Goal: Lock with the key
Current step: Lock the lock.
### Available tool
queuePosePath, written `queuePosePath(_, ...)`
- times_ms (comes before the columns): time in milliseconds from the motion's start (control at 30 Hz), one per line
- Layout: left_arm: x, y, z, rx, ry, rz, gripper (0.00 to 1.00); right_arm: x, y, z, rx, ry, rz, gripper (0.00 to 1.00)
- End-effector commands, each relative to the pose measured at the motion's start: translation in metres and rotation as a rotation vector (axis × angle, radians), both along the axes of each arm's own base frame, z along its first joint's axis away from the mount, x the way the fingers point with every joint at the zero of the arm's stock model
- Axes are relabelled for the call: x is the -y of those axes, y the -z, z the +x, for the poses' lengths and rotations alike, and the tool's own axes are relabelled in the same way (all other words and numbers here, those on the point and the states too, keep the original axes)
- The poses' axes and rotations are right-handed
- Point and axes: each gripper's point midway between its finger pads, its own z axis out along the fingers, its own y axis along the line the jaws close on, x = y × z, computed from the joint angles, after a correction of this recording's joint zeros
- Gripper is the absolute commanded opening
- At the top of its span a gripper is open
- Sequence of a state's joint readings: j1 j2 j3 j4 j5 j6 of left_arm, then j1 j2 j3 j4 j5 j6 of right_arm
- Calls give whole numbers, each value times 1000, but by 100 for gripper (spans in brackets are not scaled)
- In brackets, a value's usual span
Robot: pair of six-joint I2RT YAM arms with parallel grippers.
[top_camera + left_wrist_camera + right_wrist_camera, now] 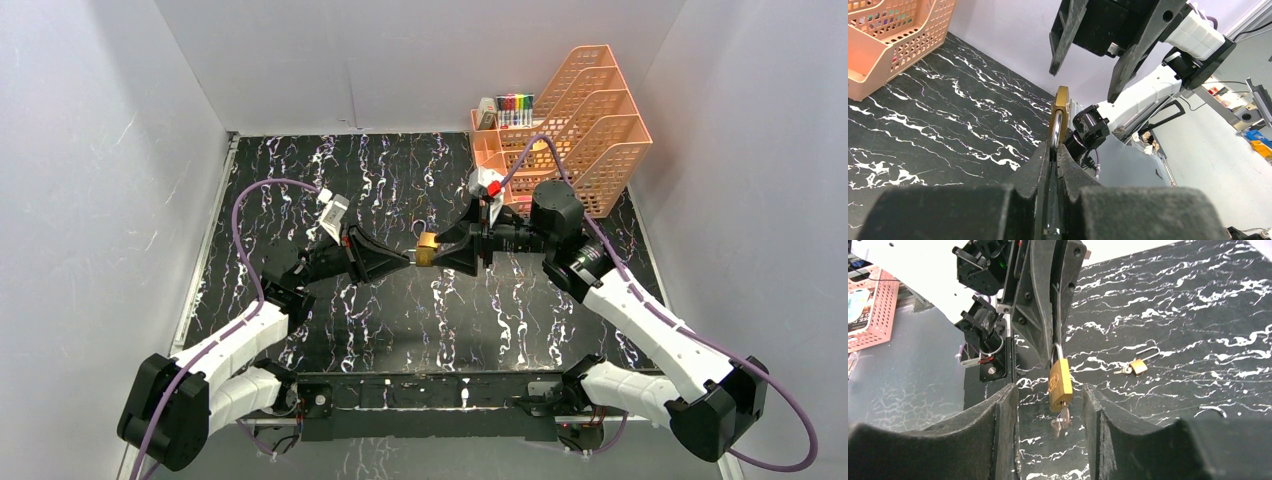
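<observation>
Finds the left tool [410,256] clamped shut on the steel shackle of a small brass padlock [428,249] at the middle of the overhead frame, above the black white-veined marble table [400,330] and not touching it. Leaves the gold body sticking out past the fingertips toward the right tool [447,250], which faces it nose to nose from the right. In the left wrist view, shows the left tool [1054,150] at lower centre with its dark fingers pressed together on the shackle, the brass padlock [1062,112] edge-on just above them, and the right tool [1084,84] at the top of the frame with its jaws spread wide. In the right wrist view, puts the brass padlock [1060,385] at centre, hanging body-down from the left tool [1053,335], with a small blurred key [1062,421] seated in the bottom of the body. Sets the right tool [1048,390] open around them, one dark finger on each side of the padlock, both apart from lock and key. Cannot tell whether the shackle is latched, hidden as its top is between the fingers. Also shows a second small brass padlock with its shackle open [1139,365] lying on the table right of centre. At the upper right of the overhead frame, places an orange perforated plastic file rack [585,120] with a pack of coloured markers [515,105] at its left side.
</observation>
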State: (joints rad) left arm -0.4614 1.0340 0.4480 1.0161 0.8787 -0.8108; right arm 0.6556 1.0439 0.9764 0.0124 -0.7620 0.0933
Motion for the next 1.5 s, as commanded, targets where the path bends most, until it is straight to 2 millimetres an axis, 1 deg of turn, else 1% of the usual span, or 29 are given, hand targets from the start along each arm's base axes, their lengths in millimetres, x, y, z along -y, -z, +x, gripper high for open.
queuePosePath(0, -4, -14, -1, 79, -26, -28, 0, 4, -4, -5, 26, -8, 11, 55)
queuePosePath(67, -5, -15, -1, 80, -28, -29, 0, 4, 1, -5, 17, -7, 3, 51)
queuePosePath(167, -5, -14, -1, 80, -30, -28, 0, 5, 6, -5, 9, 0, -4, 49)
queuePosePath(267, -6, -14, 0, 81, -33, -26, 0, 6, 9, -5, 3, 2, -9, 42)
queuePosePath(367, -6, -15, 1, 82, -36, -26, 0, 5, 13, -4, -5, 4, -18, 38)
queuePosePath(400, -6, -16, 1, 84, -34, -27, 0, 5, 15, -4, -7, 4, -22, 35)
queuePosePath(433, -6, -17, 0, 86, -33, -28, 0, 5, 16, -2, -7, 11, -25, 35)
queuePosePath(500, -6, -17, -1, 88, -27, -27, 0, 5, 19, 2, -1, 32, -31, 50)
queuePosePath(533, -7, -17, 0, 88, -28, -27, 0, 5, 19, 3, 0, 37, -32, 53)
queuePosePath(633, -6, -17, 0, 86, -26, -25, 0, 5, 21, 5, -2, 39, -36, 54)
queuePosePath(667, -6, -18, 0, 88, -24, -25, 0, 4, 23, 5, -7, 37, -40, 50)
queuePosePath(767, -6, -18, 0, 90, -24, -25, 0, 3, 26, 6, -16, 32, -47, 48)
queuePosePath(800, -6, -18, 0, 91, -23, -25, 0, 3, 27, 6, -18, 31, -47, 45)
queuePosePath(867, -7, -18, -1, 91, -22, -24, 0, 2, 28, 6, -21, 29, -48, 35)
queuePosePath(1000, -7, -16, -1, 89, -25, -24, 0, 2, 29, 7, -23, 31, -50, 18)
queuePosePath(1100, -8, -16, -1, 90, -27, -23, 0, 2, 31, 8, -25, 36, -55, 1)
queuePosePath(1233, -10, -14, -1, 85, -35, -23, 0, 4, 34, 12, -16, 70, -62, 0)
queuePosePath(1300, -12, -14, 1, 81, -43, -22, 0, 9, 37, 13, -18, 92, -78, 0)
queuePosePath(1400, -20, -14, 5, 75, -75, -18, 0, 17, 38, 15, -15, 127, -84, 0)
queuePosePath(1467, -29, -15, 9, 73, -109, -18, 0, 24, 39, 15, -13, 150, -82, 0)
